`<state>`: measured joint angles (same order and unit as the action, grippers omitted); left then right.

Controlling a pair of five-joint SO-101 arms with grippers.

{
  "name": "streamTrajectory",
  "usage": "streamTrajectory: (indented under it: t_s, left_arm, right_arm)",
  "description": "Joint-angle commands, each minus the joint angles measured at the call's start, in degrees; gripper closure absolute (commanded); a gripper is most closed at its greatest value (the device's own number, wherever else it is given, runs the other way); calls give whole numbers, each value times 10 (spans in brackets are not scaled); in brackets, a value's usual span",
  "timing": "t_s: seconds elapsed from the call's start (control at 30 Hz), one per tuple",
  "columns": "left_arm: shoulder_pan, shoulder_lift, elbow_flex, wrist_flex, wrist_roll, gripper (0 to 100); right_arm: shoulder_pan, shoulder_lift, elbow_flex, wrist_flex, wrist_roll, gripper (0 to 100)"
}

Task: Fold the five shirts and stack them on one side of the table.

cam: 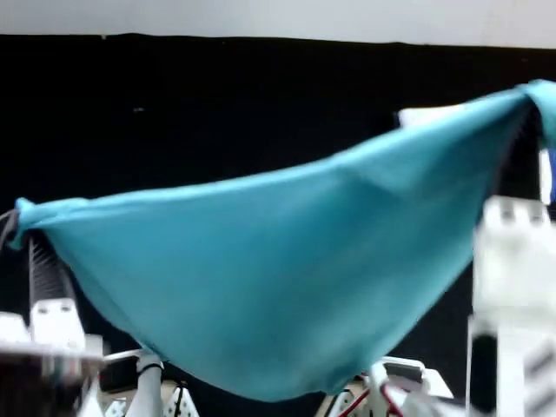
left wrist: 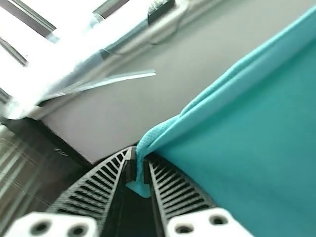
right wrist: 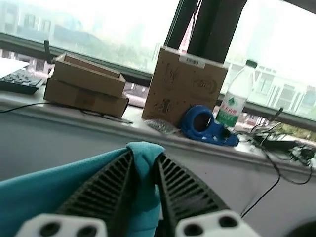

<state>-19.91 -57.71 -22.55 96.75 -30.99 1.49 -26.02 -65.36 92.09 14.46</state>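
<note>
A teal shirt (cam: 287, 269) hangs stretched in the air between both arms, sagging in the middle above the black table (cam: 174, 113). My left gripper (cam: 19, 217) is shut on one corner of it at the left edge of the high view. In the left wrist view the black ribbed fingers (left wrist: 170, 190) pinch a tuft of the teal shirt (left wrist: 247, 138). My right gripper (cam: 534, 95) is shut on the opposite corner, higher up at the right. The right wrist view has teal cloth (right wrist: 144, 158) bunched between the fingers (right wrist: 180, 190).
White arm bases and motors (cam: 512, 287) stand along the near edge of the table. Beyond the table, a windowsill carries cardboard boxes (right wrist: 185, 89), a blue tape dispenser (right wrist: 207, 126), a water bottle (right wrist: 237, 101) and a keyboard (right wrist: 19, 81).
</note>
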Motion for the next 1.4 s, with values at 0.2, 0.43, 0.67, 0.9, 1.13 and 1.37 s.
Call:
streamTrajectory:
  t_s: [0.2,0.43,0.67,0.9,1.13,1.37]
  left_arm:
    - [-8,160,264,-124,-4,992]
    - [-7,327,243,-245,-4,992]
    - [-16,491,16,-204,-59,992]
    - [-17,613,-101,-161,-61,992]
    - [-6,695,-83,-129,-61,992]
    - [-8,785,-59,-129,-61,992]
  right_arm:
    - [-66,216,149,-75,-23,993]
    - [-86,369,153,-174,-23,993]
    - [-85,412,74,-181,-22,993]
    - [-84,443,73,-175,-23,993]
    - [-86,509,73,-133,-23,993]
    - [-86,564,68,-81,-23,993]
